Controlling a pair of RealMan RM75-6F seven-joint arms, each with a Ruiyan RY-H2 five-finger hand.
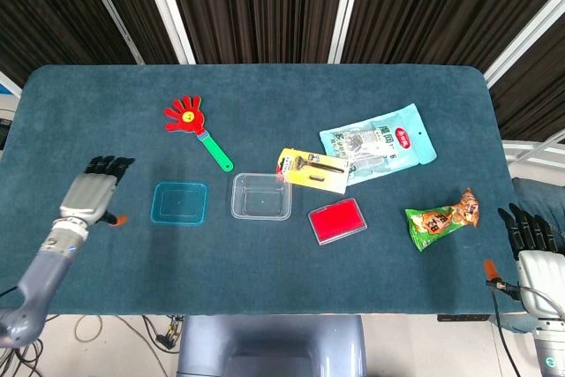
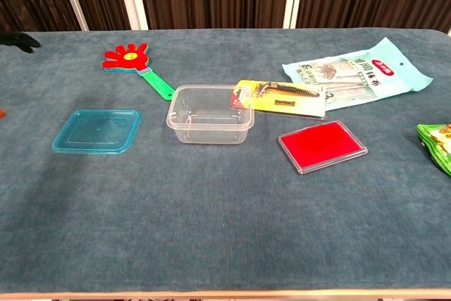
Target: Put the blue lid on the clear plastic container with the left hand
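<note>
The blue lid (image 1: 179, 203) (image 2: 97, 131) lies flat on the table, left of the clear plastic container (image 1: 261, 196) (image 2: 210, 114), a small gap between them. My left hand (image 1: 91, 192) hovers over the table to the left of the lid, fingers stretched out, holding nothing; only its fingertips (image 2: 20, 39) show at the left edge of the chest view. My right hand (image 1: 532, 251) is at the table's front right corner, fingers apart and empty.
A red hand clapper (image 1: 194, 126) lies behind the lid. A yellow carded razor (image 1: 311, 169) rests against the container's right rim. A red flat box (image 1: 337, 221), a pale blue packet (image 1: 378, 142) and a green snack bag (image 1: 441, 218) lie to the right.
</note>
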